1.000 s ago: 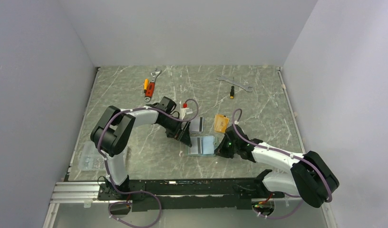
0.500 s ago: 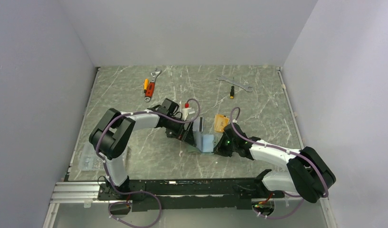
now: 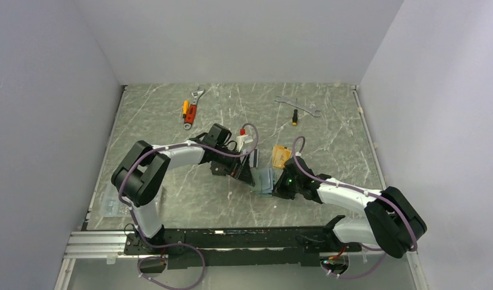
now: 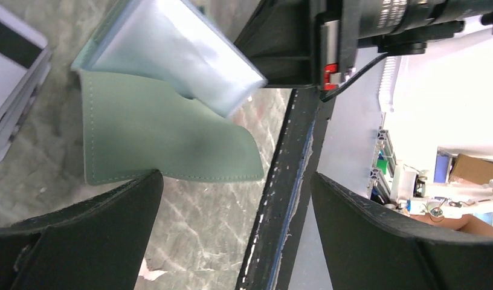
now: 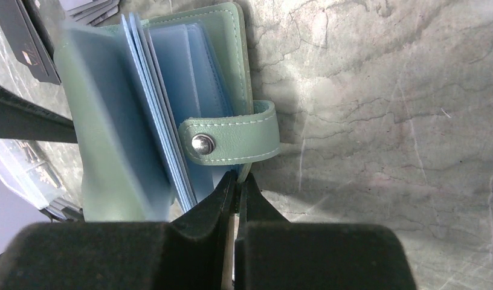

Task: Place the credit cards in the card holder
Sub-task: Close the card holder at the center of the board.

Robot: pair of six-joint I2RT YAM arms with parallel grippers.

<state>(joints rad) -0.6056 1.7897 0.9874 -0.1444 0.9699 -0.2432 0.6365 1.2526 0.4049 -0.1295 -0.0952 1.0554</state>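
The sage-green card holder stands part open on the table, its pale blue leaves fanned and its snap tab hanging loose. My right gripper is shut on the edge of its cover just below the tab. My left gripper is open beside the holder's other green cover, with one finger at that cover's edge and nothing between the jaws. Silver-grey credit cards with a dark stripe lie just beyond the holder. Orange cards lie behind it and black ones beside it.
An orange-handled adjustable wrench lies at the back left. A flat wrench and a small screwdriver lie at the back right. A clear plastic piece sits near the left front edge. Walls close in three sides.
The card holder lay spread open flat; its left cover has since swung up and over to the right. My left gripper has moved right with it. The right gripper has stayed shut on the edge.
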